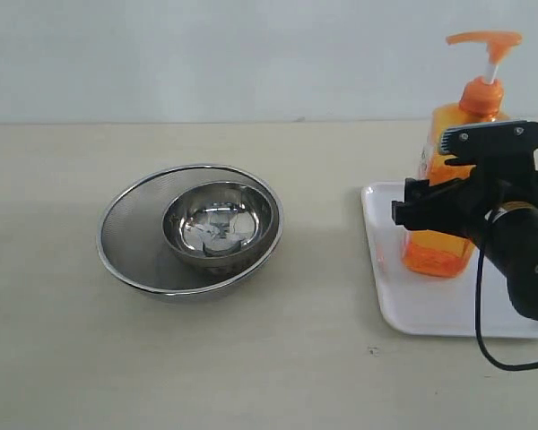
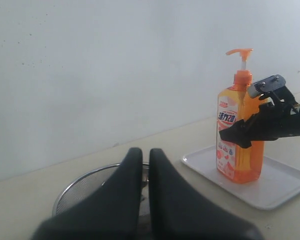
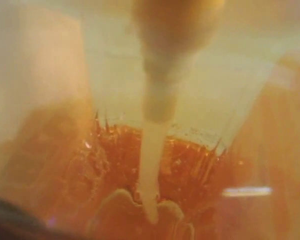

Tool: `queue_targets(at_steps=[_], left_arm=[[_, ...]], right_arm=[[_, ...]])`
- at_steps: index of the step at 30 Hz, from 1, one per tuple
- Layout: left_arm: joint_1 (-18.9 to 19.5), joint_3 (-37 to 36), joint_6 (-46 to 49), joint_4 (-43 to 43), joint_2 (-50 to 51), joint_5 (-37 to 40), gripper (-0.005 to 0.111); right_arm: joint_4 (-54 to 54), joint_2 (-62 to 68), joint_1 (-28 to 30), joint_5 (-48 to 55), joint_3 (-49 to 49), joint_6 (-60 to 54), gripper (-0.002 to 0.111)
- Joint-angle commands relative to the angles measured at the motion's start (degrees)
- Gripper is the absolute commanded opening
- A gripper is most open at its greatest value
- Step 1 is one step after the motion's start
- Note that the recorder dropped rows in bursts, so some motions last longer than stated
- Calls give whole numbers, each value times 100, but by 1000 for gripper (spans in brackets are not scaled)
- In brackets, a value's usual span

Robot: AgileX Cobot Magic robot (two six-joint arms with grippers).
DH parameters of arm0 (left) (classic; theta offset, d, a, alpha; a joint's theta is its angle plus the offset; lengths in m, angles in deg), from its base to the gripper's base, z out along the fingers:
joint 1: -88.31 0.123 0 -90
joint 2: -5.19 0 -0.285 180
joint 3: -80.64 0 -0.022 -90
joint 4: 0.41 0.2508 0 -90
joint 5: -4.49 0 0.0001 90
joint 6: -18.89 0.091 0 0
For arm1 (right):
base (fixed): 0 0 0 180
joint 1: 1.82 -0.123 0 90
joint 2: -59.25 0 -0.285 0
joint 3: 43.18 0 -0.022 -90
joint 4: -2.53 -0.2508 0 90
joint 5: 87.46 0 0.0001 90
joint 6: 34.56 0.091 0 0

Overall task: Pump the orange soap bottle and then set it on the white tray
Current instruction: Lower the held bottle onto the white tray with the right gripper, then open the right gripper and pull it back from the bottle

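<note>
Altogether, the scene holds one tall translucent orange soap bottle [image 1: 439, 249], one flat white rectangular tray [image 1: 430, 315] and two round steel bowls on a pale beige table [image 1: 251, 376]. The small polished steel bowl [image 1: 176, 229] sits inside the wider steel mesh bowl [image 1: 124, 244], well apart from the tray. The bottle stands upright on the tray, near its far left corner as the exterior view sees it, with its orange pump head [image 1: 484, 38] raised on a white stem.

Two grippers can be counted. The right gripper [image 1: 424, 177] straddles the bottle's body at mid height, one black finger across the front face and the other behind the shoulder, jaws spread wide to the bottle's width. A black cable [image 1: 481, 340] loops down from that arm over the tray's front rim.

Only the left wrist view shows the left gripper [image 2: 144, 152], its two dark fingers pressed together with nothing between them, above the mesh bowl's rim [image 2: 80, 190]. From that side the bottle's [image 2: 240, 162] orange-white label faces the camera, and the right gripper [image 2: 236, 113] and the tray [image 2: 282, 184] show too.

The right wrist view is filled by the bottle [image 3: 65, 175] alone, a blurred orange mass with a pale tube [image 3: 152, 160] running through it; neither the tray nor the bowls can be made out there.
</note>
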Motion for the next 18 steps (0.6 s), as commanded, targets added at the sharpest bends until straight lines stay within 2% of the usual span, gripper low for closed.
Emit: queue_targets(at_steps=[1,9,18], left_arm=[[15,-23,-53,-60,-23,32,5],[15,-23,-53,-60,-23,32,5],[15,-23,-53,-60,-23,32,5]], right_arm=[[-43,-423,5,189,26,-147,83],[-56,-1097,5,607,26,-273,83],[-808,-1529,5,1197,26,-928,83]])
